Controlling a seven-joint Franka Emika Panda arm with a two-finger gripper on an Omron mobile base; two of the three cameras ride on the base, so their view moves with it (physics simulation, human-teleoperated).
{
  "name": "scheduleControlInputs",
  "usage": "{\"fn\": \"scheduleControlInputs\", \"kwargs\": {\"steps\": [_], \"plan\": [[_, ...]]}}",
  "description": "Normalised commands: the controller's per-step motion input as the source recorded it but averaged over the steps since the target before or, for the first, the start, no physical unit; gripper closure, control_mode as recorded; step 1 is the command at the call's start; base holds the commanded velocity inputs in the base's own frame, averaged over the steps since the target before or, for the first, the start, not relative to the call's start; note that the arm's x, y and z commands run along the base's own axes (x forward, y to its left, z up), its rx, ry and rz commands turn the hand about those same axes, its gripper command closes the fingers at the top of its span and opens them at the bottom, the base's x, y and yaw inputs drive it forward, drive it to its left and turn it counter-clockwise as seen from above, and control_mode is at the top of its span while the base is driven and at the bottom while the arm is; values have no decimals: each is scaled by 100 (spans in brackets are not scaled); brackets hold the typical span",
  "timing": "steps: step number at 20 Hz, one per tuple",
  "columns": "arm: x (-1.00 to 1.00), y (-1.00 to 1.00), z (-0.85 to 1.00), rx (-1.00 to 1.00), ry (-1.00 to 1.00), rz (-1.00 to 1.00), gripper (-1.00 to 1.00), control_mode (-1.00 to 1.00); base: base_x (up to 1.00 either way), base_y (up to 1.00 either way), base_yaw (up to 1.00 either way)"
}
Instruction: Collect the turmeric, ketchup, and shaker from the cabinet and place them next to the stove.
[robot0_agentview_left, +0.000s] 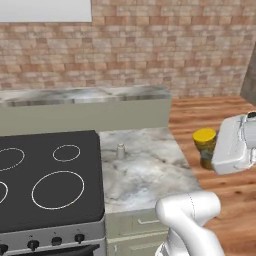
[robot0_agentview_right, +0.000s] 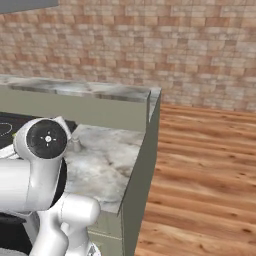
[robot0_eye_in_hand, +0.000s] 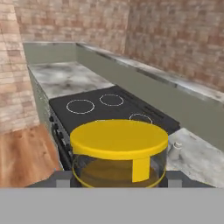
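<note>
Between the tips of the end effector (robot0_eye_in_hand: 119, 181), closed on its sides, the turmeric jar (robot0_eye_in_hand: 119, 153) is riding above the wooden floor (robot0_agentview_left: 220, 125), well off the tabletop (robot0_agentview_left: 142, 170). It is probably heading for a spot beside the stove (robot0_agentview_left: 50, 180); a loosening grip risks dropping it, and a low approach risks toppling the shaker (robot0_agentview_left: 120, 150) standing there. No writing is showing anywhere.

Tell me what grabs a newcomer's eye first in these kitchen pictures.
The turmeric, a yellow-lidded jar, stands out first: the claw holds it in the air over the wooden floor, off the counter's right end. Next comes the black stove with white rings on the left, and the small grey shaker standing on the marble counter beside it.
</note>
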Motion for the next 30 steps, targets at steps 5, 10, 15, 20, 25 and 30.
{"fn": "scheduleControlInputs", "kwargs": {"steps": [5, 10, 15, 20, 25, 30], "plan": [[53, 34, -74, 9, 0, 38, 100, -100, 0, 0, 0], [30, 4, -71, 31, -6, 39, 100, -100, 0, 0, 0], [28, 3, -68, 29, -8, 33, 100, -100, 0, 0, 0], [15, 23, -66, 19, -7, 17, 100, -100, 0, 0, 0], [14, 31, -53, 13, -6, 5, 100, -100, 0, 0, 0], [16, 22, -27, 0, 0, 0, 100, -100, 0, 0, 0]]}}
